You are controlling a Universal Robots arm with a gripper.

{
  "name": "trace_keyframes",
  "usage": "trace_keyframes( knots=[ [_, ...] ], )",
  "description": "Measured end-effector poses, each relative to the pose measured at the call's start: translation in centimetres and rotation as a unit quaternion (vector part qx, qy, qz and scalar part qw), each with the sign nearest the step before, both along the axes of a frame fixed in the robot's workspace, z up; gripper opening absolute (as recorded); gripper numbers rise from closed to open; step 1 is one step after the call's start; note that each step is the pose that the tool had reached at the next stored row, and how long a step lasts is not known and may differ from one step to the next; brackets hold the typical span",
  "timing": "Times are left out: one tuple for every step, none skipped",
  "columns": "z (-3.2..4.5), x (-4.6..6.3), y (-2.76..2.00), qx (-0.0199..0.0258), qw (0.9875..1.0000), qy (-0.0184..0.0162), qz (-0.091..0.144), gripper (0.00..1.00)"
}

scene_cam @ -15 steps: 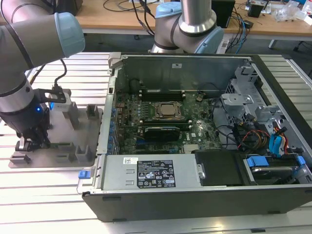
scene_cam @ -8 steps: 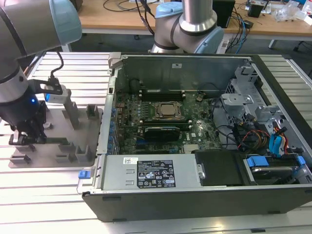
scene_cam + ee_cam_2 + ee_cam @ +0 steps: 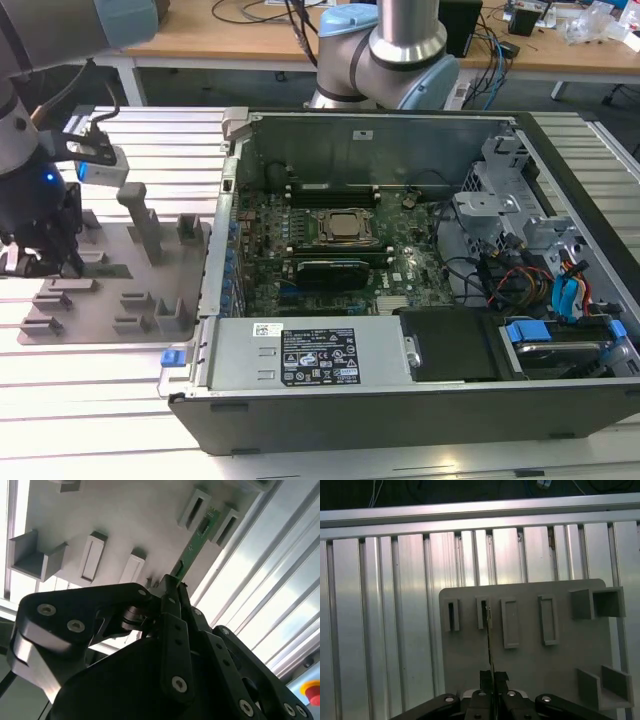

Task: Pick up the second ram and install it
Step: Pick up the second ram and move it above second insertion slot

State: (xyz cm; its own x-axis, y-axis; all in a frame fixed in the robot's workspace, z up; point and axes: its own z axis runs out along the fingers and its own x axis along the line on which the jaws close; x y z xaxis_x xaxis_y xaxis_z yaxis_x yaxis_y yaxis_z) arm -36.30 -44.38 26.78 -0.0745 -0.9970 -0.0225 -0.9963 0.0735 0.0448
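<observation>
— Where the arm hangs over the grey plate, what does the gripper have?

— The ram stick. In the second wrist view the gripper has its two fingers pressed together on the near end of the green strip, and the rest of the strip reaches out past the fingertips towards the plate.

— And seen from the other wrist camera?

— Edge-on there: the ram stick is a thin dark line running from the gripper to the second of the slotted blocks on the plate.

— Is the far end seated in that block?

— I cannot tell. It ends right at the block's edge, with another block just beside it.

— Where is all this in the scene?

— At the exterior view's left, on the ribbed metal table. The open computer case lies to the exterior view's right of the plate, its side off and the circuit board showing. The gripper is well apart from that board.
</observation>
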Motion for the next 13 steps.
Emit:
trace_keyframes(
  knots=[
    [0.42, 0.0, 0.0, 0.0, 1.0, 0.0, 0.0, 0.14],
    [0.61, 0.0, 0.0, 0.0, 1.0, 0.0, 0.0, 0.14],
    [1.0, 0.0, 0.0, 0.0, 1.0, 0.0, 0.0, 0.14],
    [1.45, 0.0, 0.0, 0.0, 1.0, 0.0, 0.0, 0.14],
    [1.8, 0.0, 0.0, 0.0001, 1.0, 0.0, 0.0, 0.14],
    [2.02, 0.0, 0.0, 0.0, 1.0, 0.0, 0.0, 0.14],
    [2.22, 0.0, 0.0, 0.0, 1.0, 0.0, 0.0, 0.14],
    [2.52, 0.0, 0.0, 0.0, 1.0, 0.0, 0.0, 0.14],
    [2.83, 0.0, 0.0, 0.0, 1.0, -0.0001, 0.0, 0.14],
    [3.09, 0.0, 0.0, 0.0, 1.0, 0.0, 0.0, 0.14],
    [3.38, 0.0, 0.0, 0.0, 1.0, -0.0001, 0.0, 0.14],
    [3.8, 0.0, 0.0, 0.0, 1.0, 0.0, 0.0, 0.14],
    [4.01, 0.0, 0.0, 0.0, 1.0, 0.0, 0.0, 0.14]
  ],
)
